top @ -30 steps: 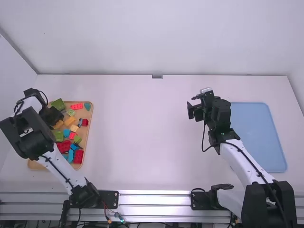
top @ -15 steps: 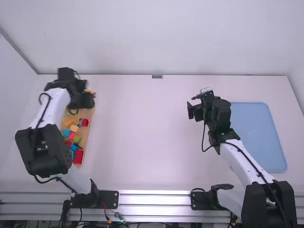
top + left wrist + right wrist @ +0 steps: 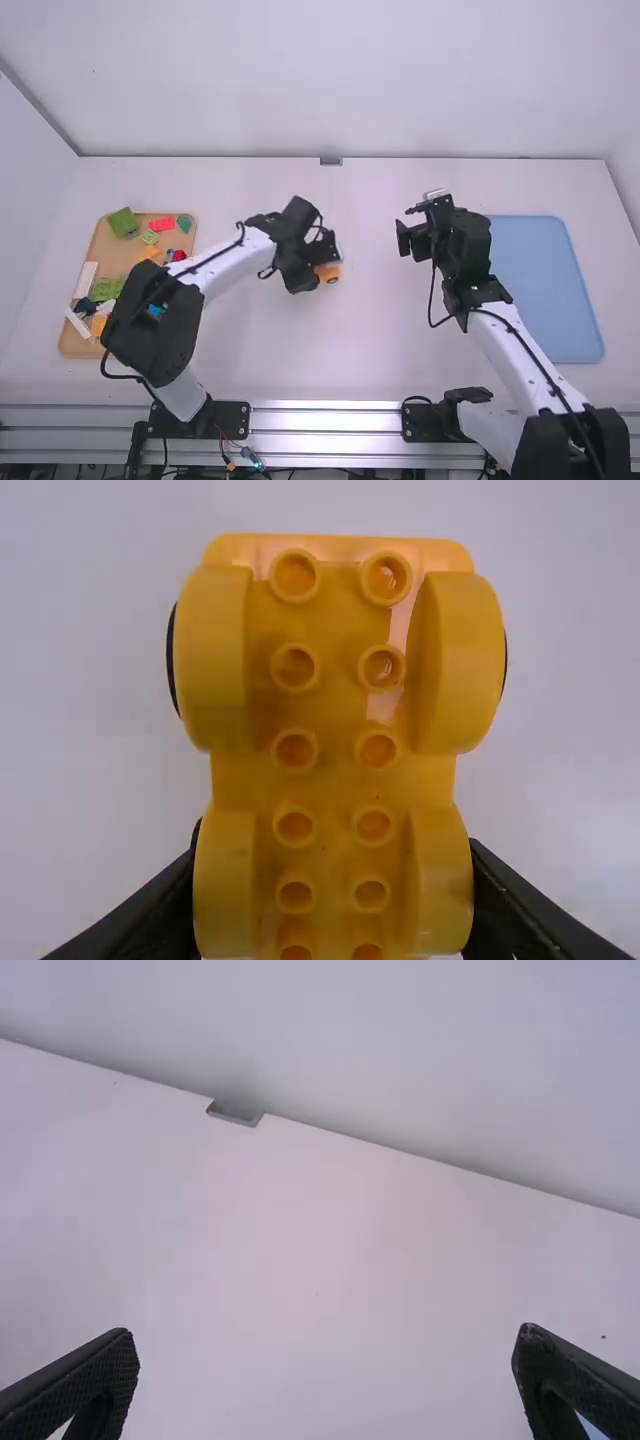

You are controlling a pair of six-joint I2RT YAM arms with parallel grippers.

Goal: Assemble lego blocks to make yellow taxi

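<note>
**Toy taxi in the making**

Loose blocks (image 3: pixel 103 288) crowd a tan tray (image 3: pixel 75 342) at left on the white tabletop (image 3: pixel 270 370). Farther in, near the middle, the left claw (image 3: pixel 335 900) is closed on the wheeled yellow base (image 3: pixel 327 705), pinching it by its flared sides; whether it touches down, I cannot tell. It looks light, stiff and slick, hardly fragile; the straight flanks should offer surer purchase than rounded arches. I can make out no lettering on it. Beyond, at right, the right claw (image 3: pixel 327 1345) gapes wide, empty.
</note>
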